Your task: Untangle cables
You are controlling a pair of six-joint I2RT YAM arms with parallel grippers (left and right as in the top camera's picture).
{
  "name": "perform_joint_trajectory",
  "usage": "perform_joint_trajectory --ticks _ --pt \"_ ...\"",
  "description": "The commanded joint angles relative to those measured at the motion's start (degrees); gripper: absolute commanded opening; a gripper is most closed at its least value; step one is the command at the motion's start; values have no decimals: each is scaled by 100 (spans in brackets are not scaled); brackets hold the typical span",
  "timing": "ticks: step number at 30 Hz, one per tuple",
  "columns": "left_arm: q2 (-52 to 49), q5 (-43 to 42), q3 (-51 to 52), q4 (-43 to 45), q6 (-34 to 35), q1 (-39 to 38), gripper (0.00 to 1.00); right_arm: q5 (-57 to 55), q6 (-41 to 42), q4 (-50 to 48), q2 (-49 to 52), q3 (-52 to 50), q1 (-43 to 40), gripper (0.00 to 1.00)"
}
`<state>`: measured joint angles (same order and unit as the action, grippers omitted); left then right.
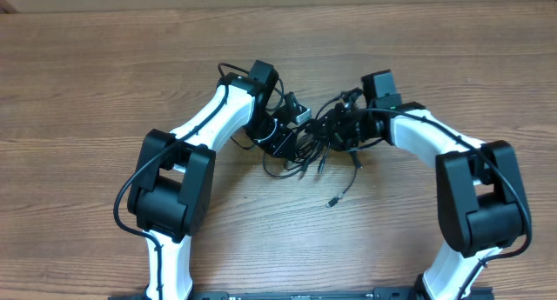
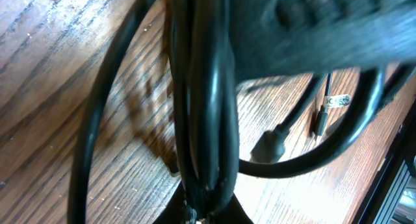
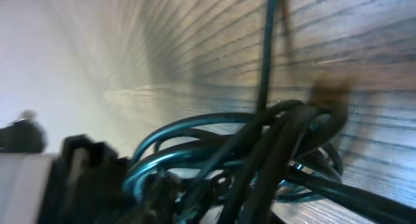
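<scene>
Your table (image 1: 96,65) is brown wood-grain laminate, smooth and faintly shiny. The cables (image 1: 306,154) sit mid-table as one knot of thin, glossy black cords, looped and crossing. A single strand trails toward the robot's base side and ends in a small plug (image 1: 332,202). In the left wrist view several strands (image 2: 201,120) run bundled side by side, so pulling one may drag the lot and cinch the knot tighter. Both arms reach into the clump. The left end effector (image 1: 280,135) and the right end effector (image 1: 346,126) are buried in cord, and I cannot tell whether either is closed on anything. This close together, they could collide, or you could wrap cord around a finger.
</scene>
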<state>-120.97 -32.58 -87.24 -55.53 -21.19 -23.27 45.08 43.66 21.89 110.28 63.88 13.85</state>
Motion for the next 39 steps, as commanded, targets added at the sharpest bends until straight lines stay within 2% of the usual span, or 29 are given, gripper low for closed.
perform_joint_trajectory --ticks 1,6,7,12,18,25,31,37,38,39 --pt "125 -133 85 -15 -111 -44 4 -723 291 -33 22 -13 168 21" --pt "125 203 85 -142 -109 -44 4 -1056 302 -31 22 -13 205 11" --pt "125 310 85 -179 -109 -42 4 -1056 302 -33 22 -13 181 4" --pt "125 621 85 -308 -79 -37 4 -894 251 -15 22 -13 -4 4" --pt "125 621 85 -422 -68 -37 4 94 -221 -72 22 -13 -476 4" --pt "125 649 90 -452 -59 -37 6 476 -350 11 22 -13 -914 4" --pt "125 1602 90 -365 592 -37 7 476 -560 280 22 -13 -1032 4" --pt "125 1646 90 -125 999 -37 20 472 -1093 752 22 -13 -1040 4" --pt "125 1646 90 0 1113 -37 29 472 -1403 944 22 -13 -1040 4" --pt "125 1644 90 72 1209 -37 33 472 -1552 1049 22 -13 -1040 4"
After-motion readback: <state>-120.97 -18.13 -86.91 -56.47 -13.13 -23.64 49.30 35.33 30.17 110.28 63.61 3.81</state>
